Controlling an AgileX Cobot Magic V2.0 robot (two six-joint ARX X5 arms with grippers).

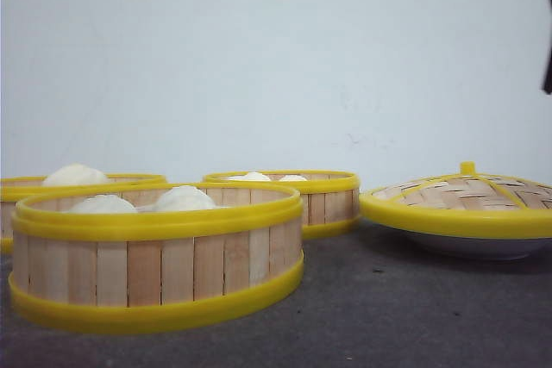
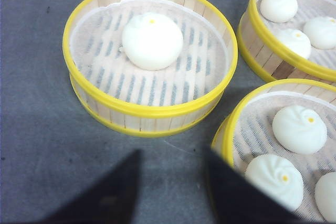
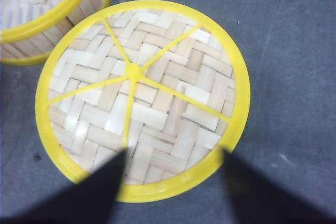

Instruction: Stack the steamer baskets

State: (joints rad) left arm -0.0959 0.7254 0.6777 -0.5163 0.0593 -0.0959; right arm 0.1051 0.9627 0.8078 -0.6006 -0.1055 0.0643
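On grey table, three unlabelled steamer baskets.

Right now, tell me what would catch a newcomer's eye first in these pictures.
Three yellow-rimmed steamer baskets sit unstacked on the grey table, each holding white buns: one bun in the basket under the left gripper, more in the other two. To the right in the front view lies the woven lid with its yellow knob, resting on a white plate. The right gripper hangs open above that lid.
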